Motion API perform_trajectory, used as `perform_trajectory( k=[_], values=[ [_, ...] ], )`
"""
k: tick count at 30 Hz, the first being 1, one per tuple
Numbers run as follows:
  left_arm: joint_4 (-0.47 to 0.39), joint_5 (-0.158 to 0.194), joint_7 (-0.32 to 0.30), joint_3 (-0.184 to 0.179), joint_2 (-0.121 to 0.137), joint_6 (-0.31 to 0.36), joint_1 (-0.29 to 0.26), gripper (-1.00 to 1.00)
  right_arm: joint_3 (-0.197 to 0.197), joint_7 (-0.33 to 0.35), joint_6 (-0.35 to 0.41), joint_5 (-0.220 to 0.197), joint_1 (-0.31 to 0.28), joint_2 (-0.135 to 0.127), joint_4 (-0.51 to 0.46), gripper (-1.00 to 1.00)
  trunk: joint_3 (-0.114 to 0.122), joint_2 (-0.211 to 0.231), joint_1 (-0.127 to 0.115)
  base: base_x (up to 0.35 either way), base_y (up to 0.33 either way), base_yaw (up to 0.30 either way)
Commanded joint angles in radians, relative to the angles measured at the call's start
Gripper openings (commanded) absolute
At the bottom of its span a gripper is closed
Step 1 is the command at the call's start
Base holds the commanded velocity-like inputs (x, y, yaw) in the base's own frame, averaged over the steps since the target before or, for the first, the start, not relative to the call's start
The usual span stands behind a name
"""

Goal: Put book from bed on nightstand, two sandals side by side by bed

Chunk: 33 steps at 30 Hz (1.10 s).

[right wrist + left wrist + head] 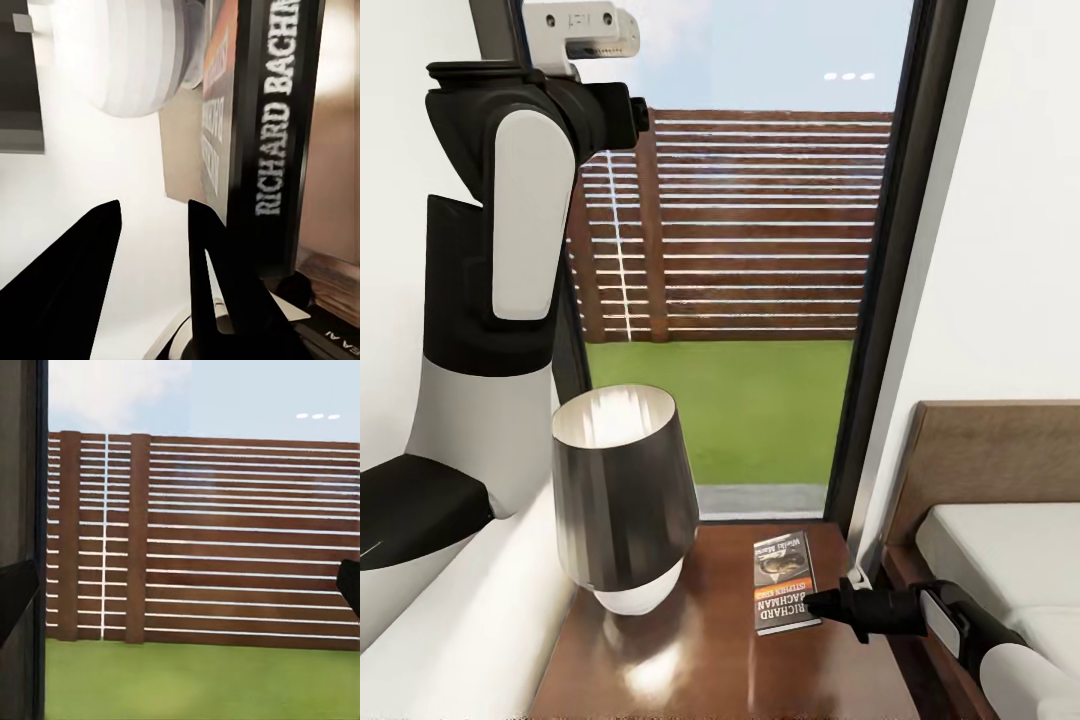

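The book (784, 582) lies flat on the dark glossy nightstand (700, 660), cover up, near its right edge. My right gripper (818, 603) reaches in from the bed side with its tips at the book's right edge. In the right wrist view the book (270, 135) lies just beside the right gripper (156, 210), which is open with nothing between its fingers. The white bed (1000, 550) with its wooden headboard (1000, 450) stands to the right. My left gripper (187, 585) is raised high, open, pointing out of the window. The sandals are out of view.
A dark-shaded lamp (622, 495) with a white base takes up the nightstand's left half, close to the book. Behind the nightstand is a tall dark-framed window (880, 300), with white walls on both sides. My left arm (510, 260) stands upright at the left.
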Motion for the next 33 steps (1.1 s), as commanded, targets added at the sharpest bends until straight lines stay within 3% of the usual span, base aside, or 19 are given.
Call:
perform_trajectory(
  k=[1, 33],
  values=[
    [0.0, 0.009, 0.01, -0.001, 0.0, 0.003, -0.001, 1.0, 0.007, -0.001, 0.003, -0.008, -0.001, -0.001, -0.001, -1.0, -0.004, -0.008, 0.004, 0.0, 0.0, 0.0],
    [0.0, 0.009, 0.014, -0.001, 0.0, 0.003, -0.002, 1.0, 0.005, -0.001, 0.003, -0.011, -0.001, -0.003, 0.002, -1.0, -0.105, -0.232, 0.126, 0.0, 0.0, 0.0]
  ],
)
